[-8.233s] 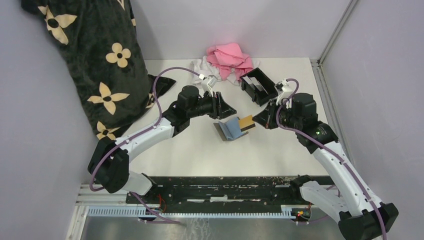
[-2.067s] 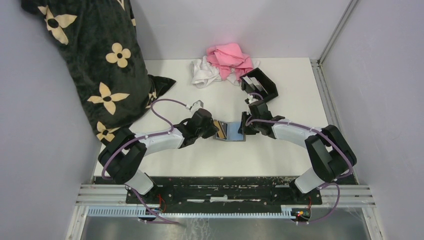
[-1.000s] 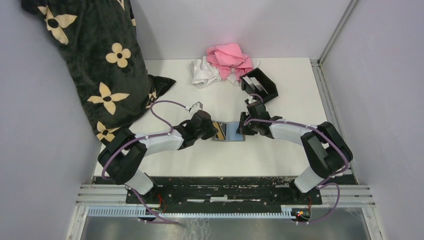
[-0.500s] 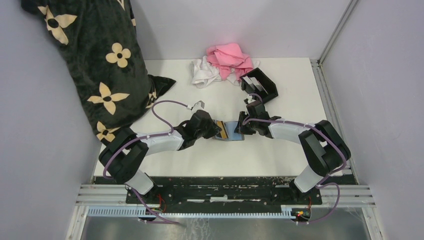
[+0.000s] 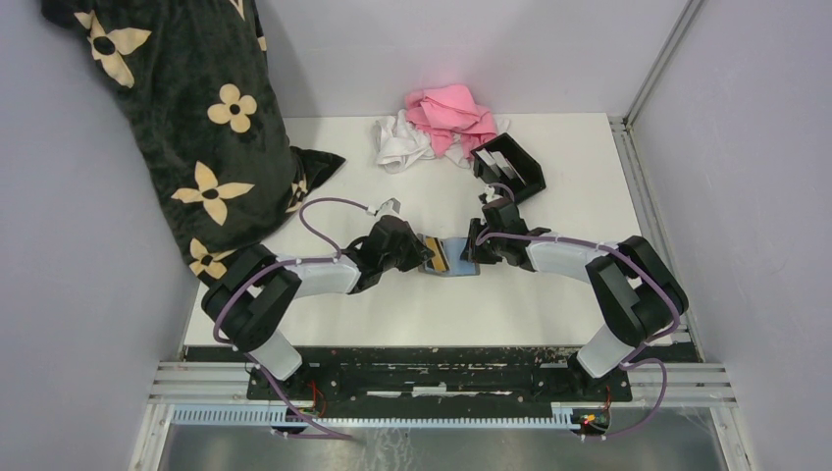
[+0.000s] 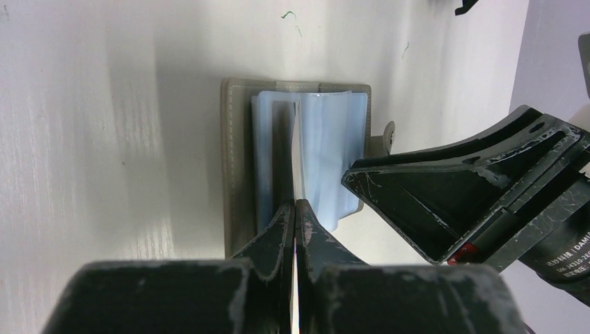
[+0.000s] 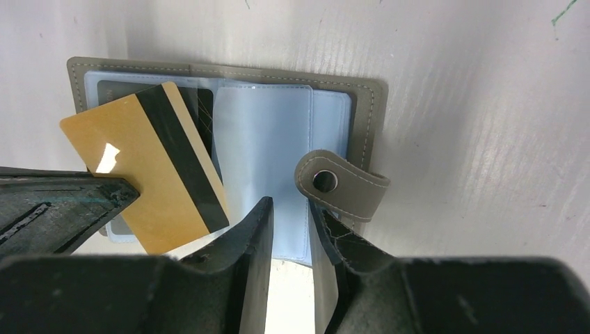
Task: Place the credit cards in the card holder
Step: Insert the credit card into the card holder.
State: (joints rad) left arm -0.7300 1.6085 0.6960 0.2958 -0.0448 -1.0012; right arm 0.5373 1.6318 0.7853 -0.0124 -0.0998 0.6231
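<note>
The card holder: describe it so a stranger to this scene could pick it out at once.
On the white table, find the pink cloth heaped at the far edge. Just right of it sits a rigid black open-topped box; the card holder is the flat grey wallet lying open mid-table.

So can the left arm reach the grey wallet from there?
Yes, directly. The left gripper, shut on the tan card, is already right at the card holder.
</note>
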